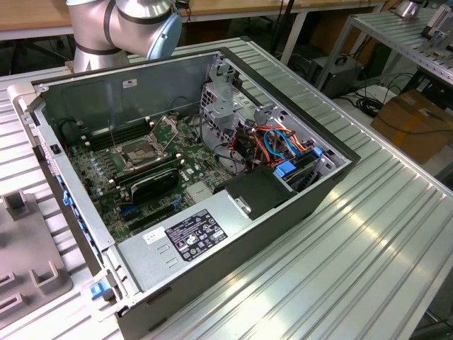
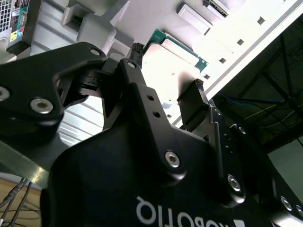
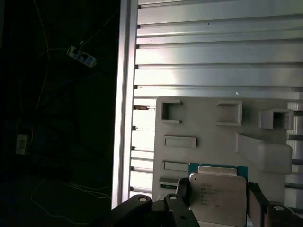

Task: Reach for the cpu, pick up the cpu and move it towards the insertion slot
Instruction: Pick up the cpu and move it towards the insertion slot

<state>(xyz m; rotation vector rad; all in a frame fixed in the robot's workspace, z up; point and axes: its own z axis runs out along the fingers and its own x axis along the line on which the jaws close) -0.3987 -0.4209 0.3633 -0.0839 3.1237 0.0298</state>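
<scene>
The cpu (image 3: pixel 218 196) is a flat silver square on a green edge, and it sits between my gripper's (image 3: pixel 218 191) two black fingers (image 3: pixel 182 189), which press against its opposite sides. Right behind it lies a pale grey holder plate (image 3: pixel 208 123) with several recesses. In the second wrist view the cpu (image 2: pixel 173 52) again lies between the fingertips (image 2: pixel 193 92) of the gripper (image 2: pixel 165 71). Whether the chip rests on the plate or hangs just above it, I cannot tell. The insertion slot (image 1: pixel 139 153), a square metal-framed socket with its lid up, lies on the motherboard (image 1: pixel 106 170) inside the open computer case (image 1: pixel 297 205).
The robot arm (image 1: pixel 120 28) rises behind the case at the exterior view's top left. A grey fixture plate (image 1: pixel 28 262) lies by the case at that view's left. Cables and a drive cage (image 1: pixel 269 142) crowd the case's right half. The ribbed aluminium table (image 1: pixel 354 255) has an edge (image 3: pixel 124 104) beside the holder plate.
</scene>
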